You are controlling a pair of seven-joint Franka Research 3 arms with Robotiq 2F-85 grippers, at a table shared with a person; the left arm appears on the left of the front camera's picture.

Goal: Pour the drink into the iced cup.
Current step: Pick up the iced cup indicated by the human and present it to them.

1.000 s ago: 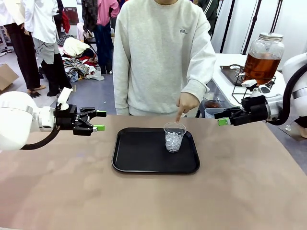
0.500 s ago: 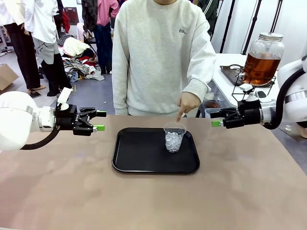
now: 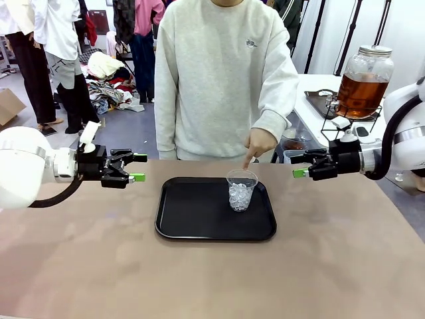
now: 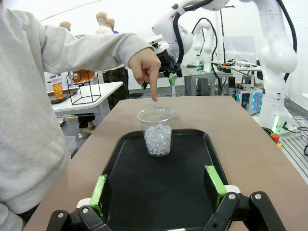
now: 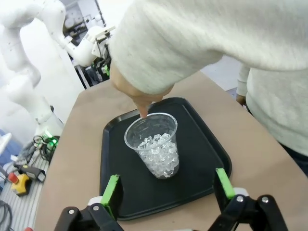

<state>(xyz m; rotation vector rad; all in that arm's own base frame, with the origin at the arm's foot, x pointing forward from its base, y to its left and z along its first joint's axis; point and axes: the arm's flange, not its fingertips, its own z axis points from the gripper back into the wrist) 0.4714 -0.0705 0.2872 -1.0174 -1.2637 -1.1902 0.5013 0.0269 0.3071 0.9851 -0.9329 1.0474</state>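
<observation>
Near the tray's [image 3: 186, 212] far right edge, front view: the iced cup [image 3: 241, 190] stands under a person's pointing hand [image 3: 257, 143]. The drink [image 3: 362, 93] sits in its jar [image 3: 366, 70] beyond the bench's [image 3: 345, 219] right edge. Left wrist view: your left tool [image 4: 157, 185] gapes wide, empty. Right wrist view: your right tool [image 5: 167, 185] gapes wide too. Advance now and you risk striking that hand and toppling the cup.

Bare table [image 3: 80, 266] lies open to us on both sides of the black tray [image 3: 192, 212] and along the near edge. On the tray's far right the iced cup [image 3: 241, 190] stands, and the person's hand [image 3: 257, 143] points down just behind its rim, closing off our way from the far side.
</observation>
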